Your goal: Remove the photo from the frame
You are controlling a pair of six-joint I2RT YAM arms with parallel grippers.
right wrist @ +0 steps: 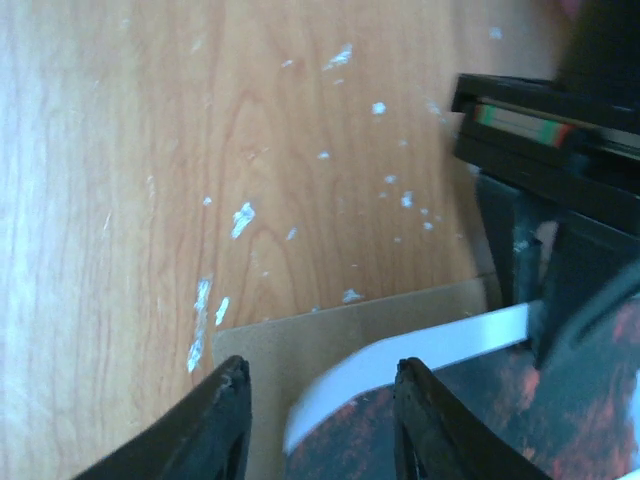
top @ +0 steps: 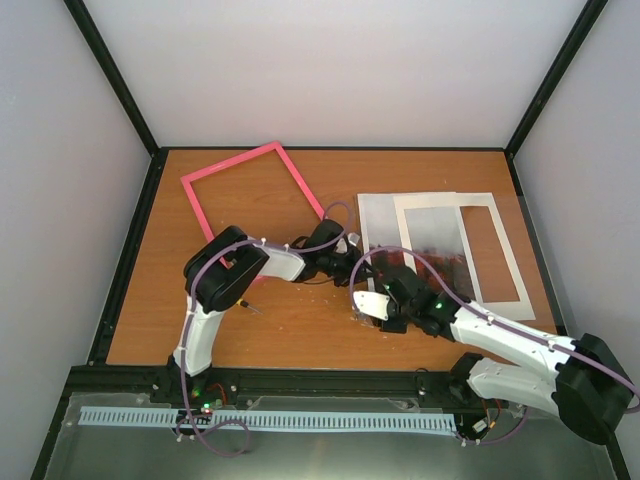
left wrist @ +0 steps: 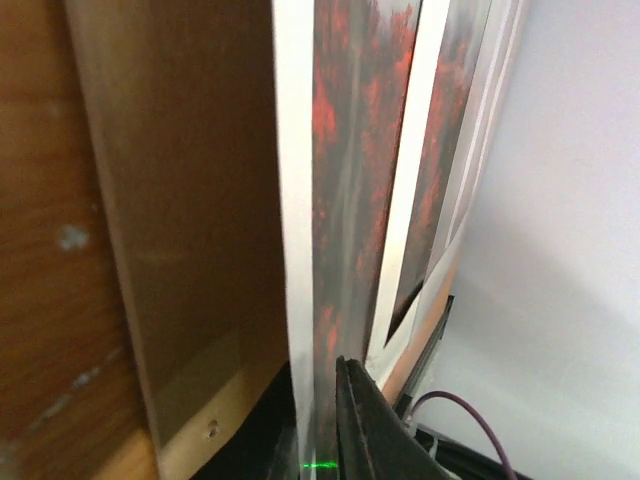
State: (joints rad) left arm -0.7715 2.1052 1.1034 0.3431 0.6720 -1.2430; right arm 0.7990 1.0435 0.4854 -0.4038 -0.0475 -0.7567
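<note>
The right gripper (right wrist: 325, 425) hangs with jaws apart over the near corner of the photo (right wrist: 480, 410), holding nothing. Just beyond, the left gripper (top: 352, 262) pinches the photo's left edge. The photo lies on a brown board (right wrist: 300, 340), well apart from the frame (top: 230, 163) at the far left.

The pink frame (top: 231, 164) is lying flat at the tabletop's (top: 300, 330) back left; the red-forest photo (top: 380, 228) is lying apart, rightward.
</note>
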